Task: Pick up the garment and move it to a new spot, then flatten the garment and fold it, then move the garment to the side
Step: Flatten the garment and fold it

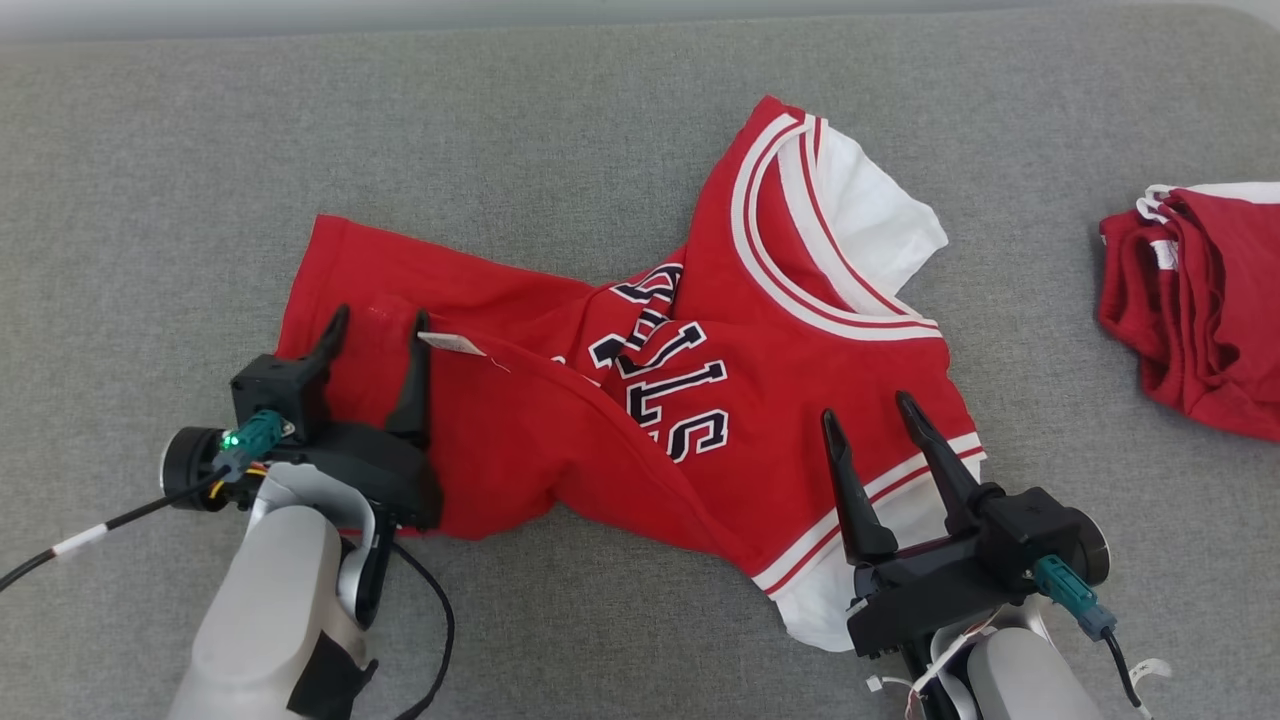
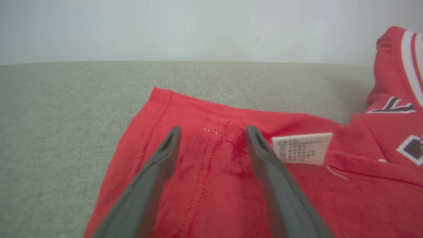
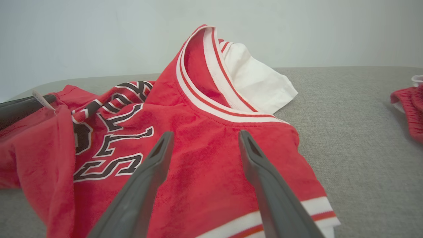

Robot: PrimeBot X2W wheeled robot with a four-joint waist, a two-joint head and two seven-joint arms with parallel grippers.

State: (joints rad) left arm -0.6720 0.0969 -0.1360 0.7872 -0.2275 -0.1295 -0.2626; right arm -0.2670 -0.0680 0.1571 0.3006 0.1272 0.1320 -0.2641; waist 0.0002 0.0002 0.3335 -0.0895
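There's the red garment (image 1: 700,400), lying rumpled around the middle of the grey surface (image 1: 150,200), a touch toward the near edge, its lettering creased over itself and the white-trimmed collar pointing at the far edge. The left pincer (image 1: 381,316) is spread wide over the hem end, the end nearer the left edge, fingers straddling a stitched seam with nothing gripped. Whether it touches the cloth, I can't tell. A white care label (image 1: 452,344) sits just beside one finger. The right pincer (image 1: 866,406) is wide open and empty too, poised over the shoulder below the collar, near the striped sleeve band. That spacing looks deliberate to me: one pincer at each end, so a pull apart would spread the cloth flat. Flattening seems the step in hand, with folding not yet begun. By the right edge lies a pile of folded red clothes (image 1: 1200,300), well apart, likely where done pieces go.
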